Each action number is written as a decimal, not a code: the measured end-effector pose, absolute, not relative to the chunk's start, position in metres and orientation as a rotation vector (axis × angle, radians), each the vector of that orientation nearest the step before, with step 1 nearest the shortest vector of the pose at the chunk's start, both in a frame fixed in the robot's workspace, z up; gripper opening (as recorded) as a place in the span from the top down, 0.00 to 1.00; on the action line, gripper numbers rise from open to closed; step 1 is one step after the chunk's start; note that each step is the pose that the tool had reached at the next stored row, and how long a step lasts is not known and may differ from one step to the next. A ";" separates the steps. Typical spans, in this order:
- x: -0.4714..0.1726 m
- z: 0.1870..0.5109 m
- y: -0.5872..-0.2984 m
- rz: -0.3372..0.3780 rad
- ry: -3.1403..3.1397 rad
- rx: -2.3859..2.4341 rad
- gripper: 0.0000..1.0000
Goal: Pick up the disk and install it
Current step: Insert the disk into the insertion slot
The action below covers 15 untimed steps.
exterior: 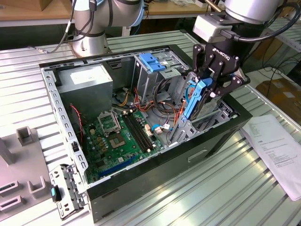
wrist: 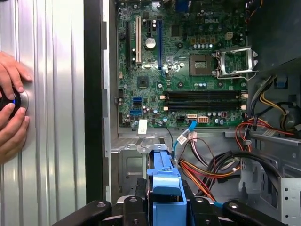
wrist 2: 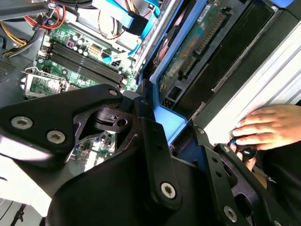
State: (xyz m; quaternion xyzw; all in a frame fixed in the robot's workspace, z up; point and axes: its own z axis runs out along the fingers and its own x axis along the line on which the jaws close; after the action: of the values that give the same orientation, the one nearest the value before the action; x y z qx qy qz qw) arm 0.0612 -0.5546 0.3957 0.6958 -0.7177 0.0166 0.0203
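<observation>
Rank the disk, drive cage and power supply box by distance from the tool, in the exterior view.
1. The disk, gripped in the tool.
2. The drive cage, toward the exterior view's left.
3. The power supply box, farthest left.

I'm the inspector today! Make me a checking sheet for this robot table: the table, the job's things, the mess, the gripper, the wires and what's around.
Surface: ribbed metal table, with an open computer case lying on it.
Job's things: disk with blue rails, held on edge over the case's side toward the exterior view's right.
Clutter: paper sheet on the exterior view's right; grey holders on its left.
Gripper: gripper shut on the disk.
Cables: red, yellow and black wires bundled inside the case beside the green circuit board.
Surroundings: a person's hands on the table; a second arm's base beyond the case in the exterior view.
</observation>
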 end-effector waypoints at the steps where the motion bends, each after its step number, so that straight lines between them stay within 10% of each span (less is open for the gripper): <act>1: 0.061 0.394 -0.555 0.051 -2.226 2.158 0.63; 15: 0.061 0.383 -0.556 0.050 -2.226 2.157 0.63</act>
State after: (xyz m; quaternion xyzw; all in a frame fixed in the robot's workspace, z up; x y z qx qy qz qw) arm 0.0612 -0.5557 0.3829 0.6957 -0.7178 0.0160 0.0210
